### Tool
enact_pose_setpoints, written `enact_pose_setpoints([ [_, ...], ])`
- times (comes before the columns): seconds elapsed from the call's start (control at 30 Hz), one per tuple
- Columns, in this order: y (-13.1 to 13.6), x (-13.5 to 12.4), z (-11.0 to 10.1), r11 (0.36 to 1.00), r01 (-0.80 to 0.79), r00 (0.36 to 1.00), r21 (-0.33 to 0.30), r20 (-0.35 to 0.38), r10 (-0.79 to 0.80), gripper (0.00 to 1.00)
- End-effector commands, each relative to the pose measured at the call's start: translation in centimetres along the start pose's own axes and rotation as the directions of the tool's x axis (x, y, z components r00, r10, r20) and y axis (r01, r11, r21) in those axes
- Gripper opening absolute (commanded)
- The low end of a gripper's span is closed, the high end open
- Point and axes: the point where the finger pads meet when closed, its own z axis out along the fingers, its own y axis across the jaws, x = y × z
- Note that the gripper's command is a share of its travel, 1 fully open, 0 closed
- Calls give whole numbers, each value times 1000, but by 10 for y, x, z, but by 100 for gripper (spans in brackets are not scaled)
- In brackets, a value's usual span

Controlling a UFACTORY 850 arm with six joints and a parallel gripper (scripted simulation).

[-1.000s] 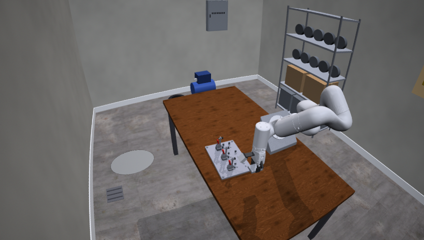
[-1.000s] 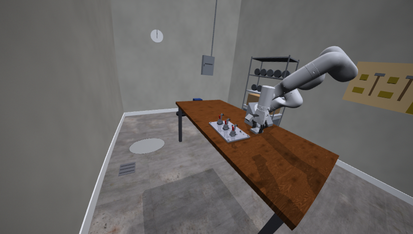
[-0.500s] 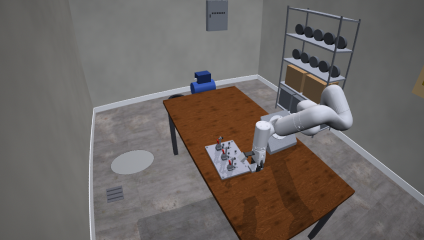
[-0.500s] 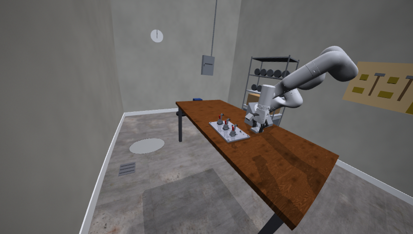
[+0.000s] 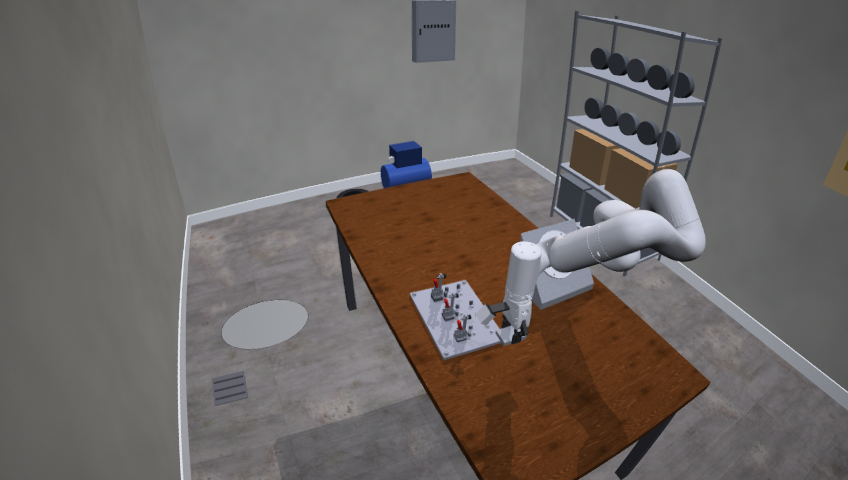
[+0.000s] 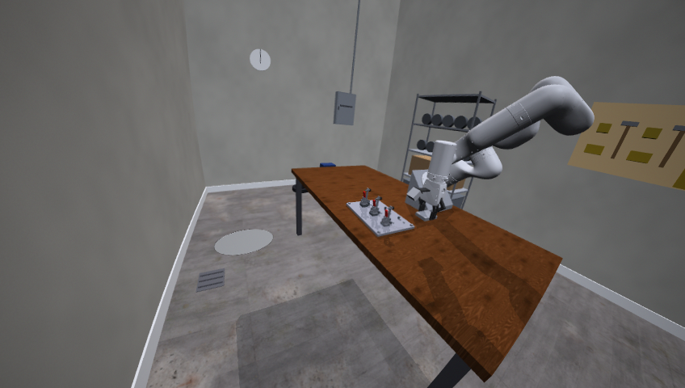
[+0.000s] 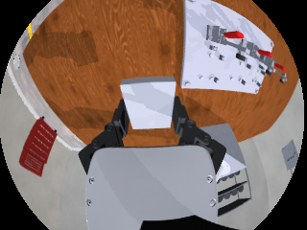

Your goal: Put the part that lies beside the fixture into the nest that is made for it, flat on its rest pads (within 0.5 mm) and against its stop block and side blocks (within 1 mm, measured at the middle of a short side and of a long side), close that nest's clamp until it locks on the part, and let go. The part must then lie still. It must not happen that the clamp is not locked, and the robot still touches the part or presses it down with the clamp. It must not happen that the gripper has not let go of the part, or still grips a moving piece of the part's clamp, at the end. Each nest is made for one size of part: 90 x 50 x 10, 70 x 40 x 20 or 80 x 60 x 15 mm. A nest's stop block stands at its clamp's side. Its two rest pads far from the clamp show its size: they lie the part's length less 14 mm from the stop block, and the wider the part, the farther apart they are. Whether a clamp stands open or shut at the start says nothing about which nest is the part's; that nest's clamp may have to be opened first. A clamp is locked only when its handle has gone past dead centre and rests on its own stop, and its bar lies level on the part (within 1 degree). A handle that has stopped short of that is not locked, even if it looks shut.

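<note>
Part (image 5: 505, 337) (image 6: 423, 216) (image 7: 150, 105), a pale rectangular block, is sitting between the two black fingers of the gripper (image 5: 511, 331) (image 6: 427, 212) (image 7: 150, 104). The jaws are standing fairly wide, closed on its opposite sides. It is lying low over the brown table (image 5: 404, 231) (image 6: 336, 187) (image 7: 144, 29), just beside the fixture plate (image 5: 482, 339) (image 6: 396, 227) (image 7: 197, 62), which is extending toward one and two o'clock from it in the wrist view. Whether it is touching the wood is hard to tell.

The task seems to be at the grasp, with placing and clamping still undone. The next move is probably calling for a straight lift with a firm hold, then a carry toward ten o'clock in the top view, over the matching nest. Which nest matches is unclear at this size. Three red-handled clamps (image 5: 460, 325) (image 6: 386, 214) (image 7: 234, 34) are standing in a row, their bars apparently raised; a low carry could be knocking them.

The white arm (image 5: 630, 234) (image 6: 499, 129) is arching high toward two o'clock in the top view, its last section pointing nearly straight down.

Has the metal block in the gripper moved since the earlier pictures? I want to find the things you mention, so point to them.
No, not that I can see: the metal block (image 5: 508, 336) (image 6: 425, 214) (image 7: 150, 104) sits at the same spot beside the clamp board (image 5: 443, 347) (image 6: 381, 231) (image 7: 197, 72).
</note>
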Motion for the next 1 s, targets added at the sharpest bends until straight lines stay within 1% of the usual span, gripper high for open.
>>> enact_pose_setpoints([
  [0.0,0,1,0,1000,10,1000,0,-1,-10,0],
  [0.47,0,2,1,1000,10,1000,0,-1,-10,0],
  [0.97,0,7,10,1000,10,1000,0,-1,-10,0],
])
